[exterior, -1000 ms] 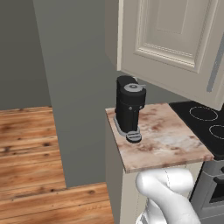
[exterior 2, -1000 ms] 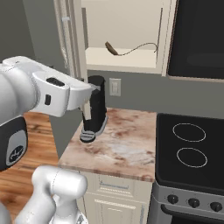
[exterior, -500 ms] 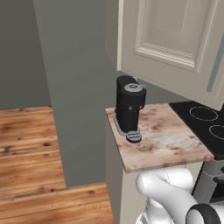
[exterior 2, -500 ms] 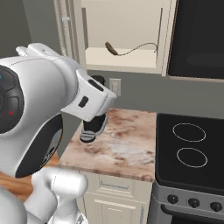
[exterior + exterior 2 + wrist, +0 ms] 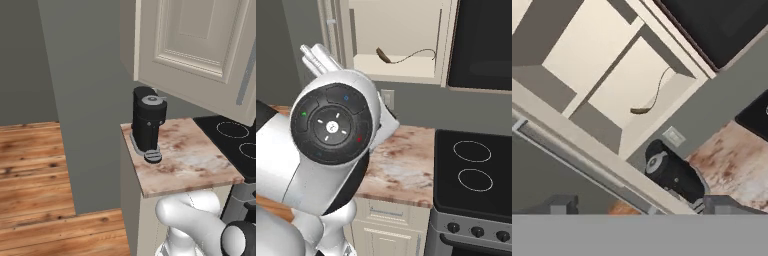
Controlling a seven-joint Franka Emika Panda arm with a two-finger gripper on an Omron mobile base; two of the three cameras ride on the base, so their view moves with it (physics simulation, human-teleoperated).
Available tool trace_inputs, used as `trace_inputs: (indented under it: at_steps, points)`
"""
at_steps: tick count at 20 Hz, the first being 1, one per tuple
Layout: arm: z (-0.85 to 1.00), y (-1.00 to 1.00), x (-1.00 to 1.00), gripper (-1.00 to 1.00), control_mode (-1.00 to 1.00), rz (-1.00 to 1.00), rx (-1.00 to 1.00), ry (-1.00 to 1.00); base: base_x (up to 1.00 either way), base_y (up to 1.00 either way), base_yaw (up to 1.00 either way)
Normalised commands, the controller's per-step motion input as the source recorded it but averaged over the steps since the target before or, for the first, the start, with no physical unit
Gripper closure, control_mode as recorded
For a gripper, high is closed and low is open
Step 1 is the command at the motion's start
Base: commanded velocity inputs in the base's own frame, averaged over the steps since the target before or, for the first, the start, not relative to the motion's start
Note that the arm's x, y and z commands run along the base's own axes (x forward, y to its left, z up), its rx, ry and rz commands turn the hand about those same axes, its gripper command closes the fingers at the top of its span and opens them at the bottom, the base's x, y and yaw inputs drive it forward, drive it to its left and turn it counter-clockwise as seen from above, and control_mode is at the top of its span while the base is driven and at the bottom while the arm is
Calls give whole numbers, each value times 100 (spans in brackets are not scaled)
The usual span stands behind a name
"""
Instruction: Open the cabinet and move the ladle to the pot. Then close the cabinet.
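A: Cream panelling dominates the left base view: the cabinet (image 5: 197, 42) door stands swung open toward the camera, its silver bar handle (image 5: 247, 75) at the right edge. What does this door hide?

B: It hides the cabinet interior. The right base view shows that interior: the ladle (image 5: 401, 56) lies on the bottom shelf (image 5: 406, 70), dark bowl to the left, thin handle curving to the right.

A: Is the ladle confirmed elsewhere?

B: Yes. The hand view, rolled, shows the ladle on the same shelf, above the wall outlet (image 5: 673, 136) and the black coffee machine (image 5: 674, 175).

A: State of the hand (image 5: 639, 206)?

B: Spread wide. The two dark fingertips (image 5: 562, 205) stand well apart at the bottom of the hand view, with nothing between them. The hand is well apart from the ladle.

A: Other items?

B: The coffee machine stands on the marbled counter (image 5: 195, 160) near its back left corner. A black cooktop (image 5: 476, 167) adjoins the counter on the right, with control knobs (image 5: 476, 232) below. A black microwave (image 5: 481, 42) hangs beside the cabinet, above the cooktop.

A: Obstructions?

B: In the right base view the arm's large white joint with a dark round cap (image 5: 333, 125) covers the left part of the counter.
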Motion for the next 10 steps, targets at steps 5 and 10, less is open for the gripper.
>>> trace_inputs:
  at_steps: [5,10]
  points:
    - [-23,-6,9,-100,-100,8,32,4,0,0,0]
    - [-24,0,18,-100,-100,0,19,0,0,0,0]
